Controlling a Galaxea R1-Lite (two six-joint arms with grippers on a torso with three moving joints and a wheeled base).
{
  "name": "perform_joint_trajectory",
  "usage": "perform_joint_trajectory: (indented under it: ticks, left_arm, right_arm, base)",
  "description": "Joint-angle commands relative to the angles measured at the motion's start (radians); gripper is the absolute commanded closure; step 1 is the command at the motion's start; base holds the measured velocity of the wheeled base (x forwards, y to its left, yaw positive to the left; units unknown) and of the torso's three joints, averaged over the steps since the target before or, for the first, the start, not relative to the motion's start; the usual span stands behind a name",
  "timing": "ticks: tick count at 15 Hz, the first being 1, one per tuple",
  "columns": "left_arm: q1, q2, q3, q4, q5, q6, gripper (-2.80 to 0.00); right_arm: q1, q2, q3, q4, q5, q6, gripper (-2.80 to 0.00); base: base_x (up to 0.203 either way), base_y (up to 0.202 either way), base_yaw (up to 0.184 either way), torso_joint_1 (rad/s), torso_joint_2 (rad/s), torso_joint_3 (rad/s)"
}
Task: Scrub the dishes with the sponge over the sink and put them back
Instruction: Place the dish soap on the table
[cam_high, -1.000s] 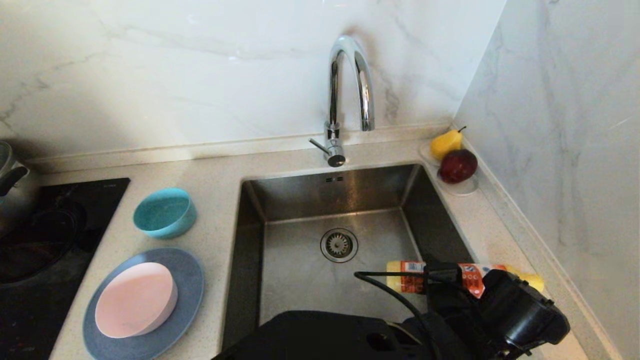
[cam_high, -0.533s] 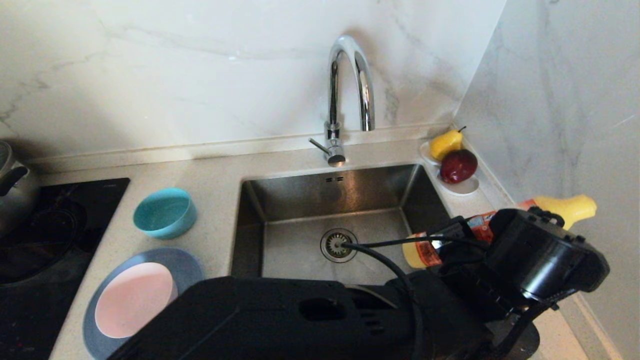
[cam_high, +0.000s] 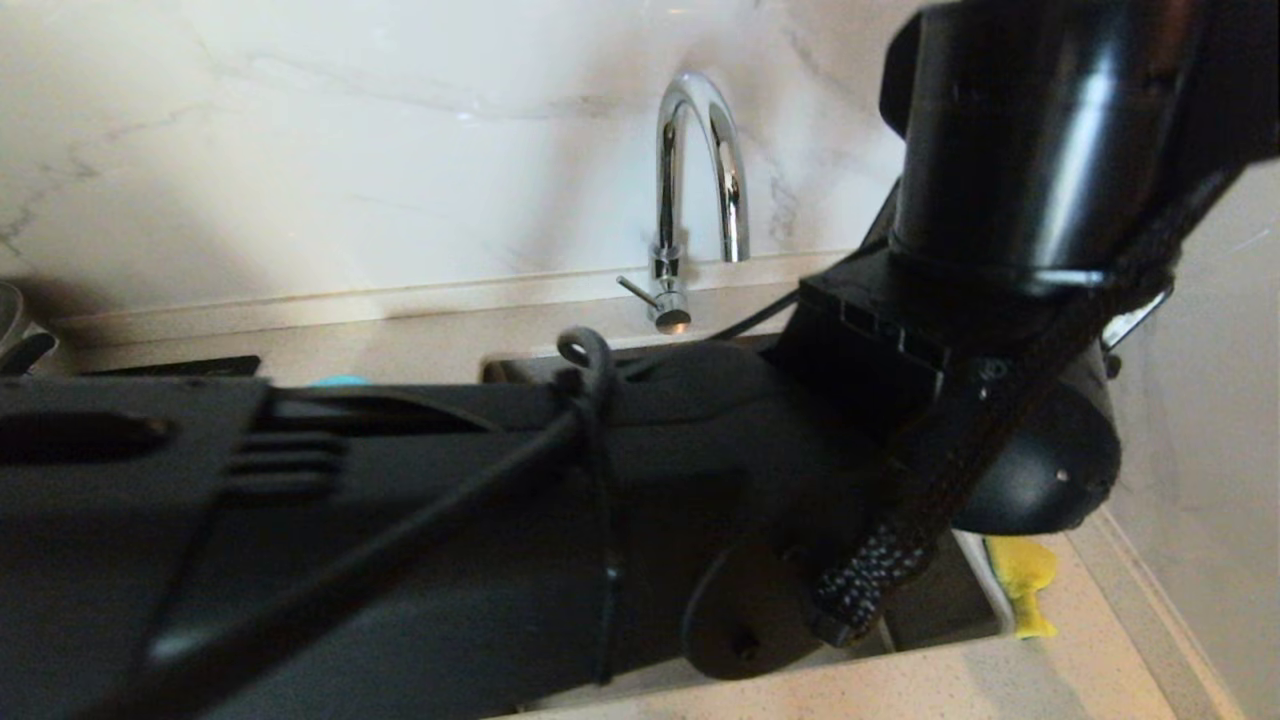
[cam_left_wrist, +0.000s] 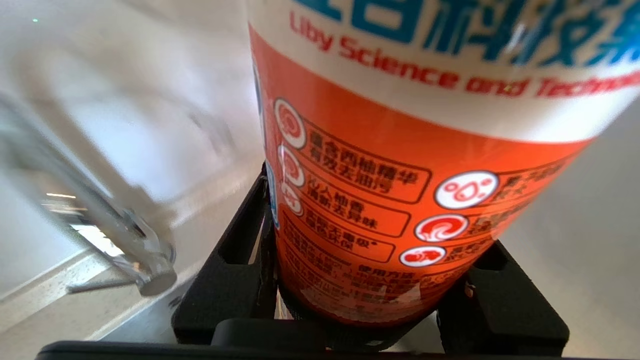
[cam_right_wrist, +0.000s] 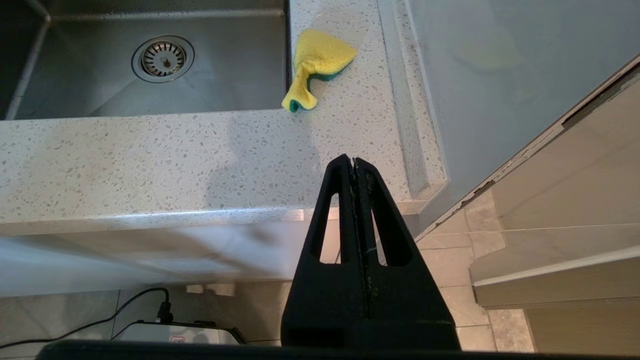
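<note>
My left gripper (cam_left_wrist: 370, 240) is shut on an orange-labelled dish soap bottle (cam_left_wrist: 400, 150), held high. The left arm (cam_high: 500, 500) fills the head view and hides most of the dishes; only a sliver of the teal bowl (cam_high: 340, 380) shows. The yellow sponge (cam_right_wrist: 317, 65), green underneath, lies crumpled on the counter by the sink's (cam_right_wrist: 225, 85) right rim, and its edge (cam_high: 1020, 580) peeks out under the arm. My right gripper (cam_right_wrist: 354, 162) is shut and empty, parked above the counter's front edge.
The chrome faucet (cam_high: 690, 180) stands behind the sink, and shows blurred in the left wrist view (cam_left_wrist: 100, 200). A round drain strainer (cam_right_wrist: 162, 57) sits in the basin floor. A marble wall (cam_high: 1200, 400) closes the right side. A speckled counter (cam_right_wrist: 150, 160) runs along the front.
My left arm has swung upward and towards the camera with the bottle, from low over the sink's right side. It now covers the plate, the pink bowl and most of the sink.
</note>
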Motion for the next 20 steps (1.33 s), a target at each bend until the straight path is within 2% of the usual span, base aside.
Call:
perform_joint_trajectory:
  ticks: [1,4,9,13,17,20]
  left_arm:
    - [0.002,-0.126,0.001,-0.009,0.002,-0.056,0.0]
    - [0.034,-0.237,0.002,-0.014,0.012,-0.098,0.0]
    - [0.198,-0.428,0.052,0.019,0.041,-0.106,0.0]
    - [0.442,-0.546,0.196,0.051,0.035,-0.152,0.0]
    - [0.764,-0.588,0.318,0.071,0.035,-0.277,0.0]
    - [0.897,-0.562,0.469,0.075,0.032,-0.37,0.0]
  right_arm:
    - [0.0,0.0,0.0,0.002,0.0,0.0,0.0]
    - [0.0,0.0,0.0,0.002,0.0,0.0,0.0]
    - [0.0,0.0,0.0,0.002,0.0,0.0,0.0]
    - [0.0,0.0,0.0,0.0,0.0,0.0,0.0]
    - [0.0,0.0,0.0,0.0,0.0,0.0,0.0]
    - [0.0,0.0,0.0,0.002,0.0,0.0,0.0]
  base:
    - [0.0,0.0,0.0,0.0,0.0,0.0]
    - [0.0,0.0,0.0,0.0,0.0,0.0]
    - [0.0,0.0,0.0,0.0,0.0,0.0]
    - [0.0,0.0,0.0,0.0,0.0,0.0]
    - [0.0,0.0,0.0,0.0,0.0,0.0]
    - [0.0,0.0,0.0,0.0,0.0,0.0]
